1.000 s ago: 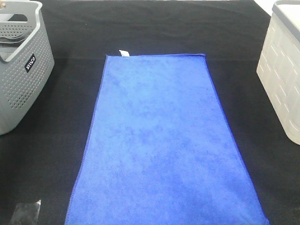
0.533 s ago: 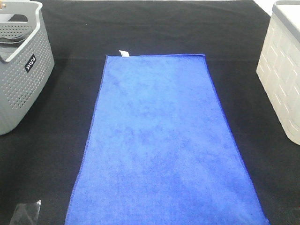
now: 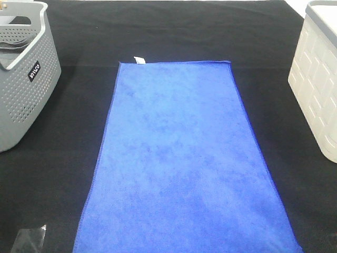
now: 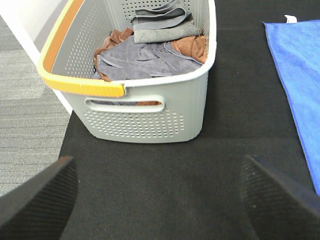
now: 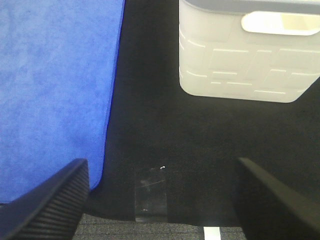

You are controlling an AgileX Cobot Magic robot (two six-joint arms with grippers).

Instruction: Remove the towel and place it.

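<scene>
Left gripper (image 4: 159, 200): fingers spread wide, nothing between them, hanging over bare black mat (image 4: 150, 190) just in front of the grey basket (image 4: 150, 120). Right gripper (image 5: 160, 200): also spread wide and empty, over the mat between the towel edge and the white bin (image 5: 240, 65). Neither gripper shows in the high view.

Towel (image 3: 181, 158) lies flat and fully spread on the mat (image 3: 63, 174) in the middle of the table, long axis running away from the robot. Near end runs off the lower edge of the high view. Small white tag (image 3: 139, 59) sticks out at the far-left corner. No visible folds or wrinkles. Left wrist view catches the towel's (image 4: 300, 75) left edge and tag (image 4: 290, 19); right wrist view shows the towel's (image 5: 55, 90) right edge and near corner.

Grey basket (image 3: 23, 79) sits at the far left, well apart from the towel. It is perforated, with an orange-yellow strip on the rim (image 4: 80, 85), and holds crumpled grey and brown cloths (image 4: 145, 50).

White bin (image 3: 318, 79) sits at the far right, with moulded panel sides and a handle slot (image 5: 280, 22), clear of the towel.

Clear tape piece (image 5: 150, 192) is stuck on the mat near the table edge by the right gripper. Another shiny scrap (image 3: 29, 240) sits near-left in the high view.
</scene>
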